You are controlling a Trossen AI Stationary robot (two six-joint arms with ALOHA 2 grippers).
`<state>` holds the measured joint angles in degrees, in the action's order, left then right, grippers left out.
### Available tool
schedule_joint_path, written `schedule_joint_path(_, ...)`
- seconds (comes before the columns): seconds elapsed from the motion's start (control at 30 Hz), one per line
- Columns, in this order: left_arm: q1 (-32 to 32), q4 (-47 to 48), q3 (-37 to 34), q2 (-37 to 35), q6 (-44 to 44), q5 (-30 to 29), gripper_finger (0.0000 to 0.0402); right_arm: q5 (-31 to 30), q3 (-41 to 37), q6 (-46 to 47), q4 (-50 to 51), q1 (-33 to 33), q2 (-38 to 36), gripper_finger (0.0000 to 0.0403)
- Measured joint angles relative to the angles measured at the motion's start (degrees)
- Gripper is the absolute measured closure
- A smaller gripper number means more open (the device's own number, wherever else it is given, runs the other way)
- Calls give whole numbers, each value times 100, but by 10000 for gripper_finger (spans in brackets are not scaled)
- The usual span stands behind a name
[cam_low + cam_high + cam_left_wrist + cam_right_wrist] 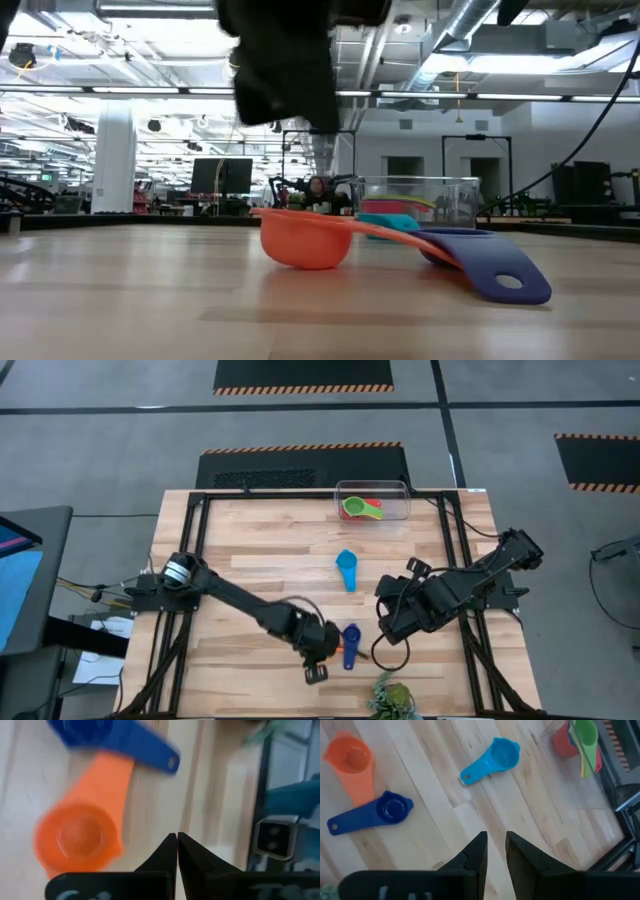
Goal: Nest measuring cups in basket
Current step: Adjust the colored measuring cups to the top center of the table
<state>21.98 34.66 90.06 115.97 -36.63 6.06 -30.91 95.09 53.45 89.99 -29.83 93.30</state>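
Observation:
On the table's near middle, an orange measuring cup [351, 759] and a dark blue one [375, 814] lie side by side. The orange handle [400, 236] reaches under the dark blue handle. A light blue cup [347, 568] lies alone at the centre. Green, red and yellow cups [362, 509] sit in the clear basket [403, 510] at the far edge. My left gripper [177, 839] is shut, raised just beside the orange cup and touching nothing. My right gripper [495, 842] hovers high to the right of the cups, slightly open with nothing between its fingers.
A green leafy plant-like object [390, 698] sits at the near edge, right of the dark blue cup. The black frame rails [470, 560] run along the table's sides. Bare wood lies between the light blue cup and the basket.

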Motion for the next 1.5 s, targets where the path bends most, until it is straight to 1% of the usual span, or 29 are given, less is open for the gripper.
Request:
schedule_joint_path(0.1,56,-216,-1,255,-135,66,401,-78,0,0,-2,-29,0,310)
schedule_joint_path(0.17,48,-243,7,494,-130,176,401,-73,0,2,5,-47,2,310)
schedule_joint_path(0.23,43,-202,16,736,-76,142,401,-73,0,-31,3,-56,-1,310)
schedule_joint_path(0.37,-56,-15,243,1049,414,103,402,-68,0,-105,4,-69,1,310)
schedule_joint_path(0.5,-425,43,358,1132,883,137,401,-66,0,-107,1,-69,-1,310)
schedule_joint_path(0.53,-565,56,399,1138,991,21,401,-64,0,-107,0,-69,-1,310)
schedule_joint_path(0.63,-992,109,565,1167,1423,-588,401,-64,0,-105,3,-69,-1,310)
schedule_joint_path(0.7,-1247,244,679,1170,1655,-769,401,-57,0,-103,2,-69,1,310)
schedule_joint_path(0.77,-1416,297,770,1170,1696,-724,401,-48,0,-101,1,-69,1,310)
schedule_joint_path(0.87,-1545,664,1013,1170,1670,-637,401,-42,0,-101,3,-69,-1,310)
schedule_joint_path(0.97,-1503,936,1296,1168,1636,-645,401,-42,0,-101,3,-69,-1,310)
schedule_joint_path(1.03,-1342,1104,1433,1168,1520,-625,401,-42,0,-103,3,-69,-1,310)
schedule_joint_path(1.13,-1098,1113,1526,1161,1327,-584,401,-42,0,-130,3,-69,0,310)
schedule_joint_path(1.23,-912,1146,1519,1165,1300,-888,401,-42,0,-131,2,-69,-1,310)
schedule_joint_path(1.3,-836,934,1517,1234,1310,-994,401,-42,0,-129,3,-69,-1,310)
schedule_joint_path(1.37,-804,733,1502,1312,1308,-968,401,-42,0,-131,2,-69,-1,310)
schedule_joint_path(1.43,-800,268,1506,1456,1305,-870,401,-42,0,-129,2,-69,-1,310)
schedule_joint_path(1.5,-824,222,1494,1506,1297,-855,401,-42,-2,-130,-5,-88,2,310)
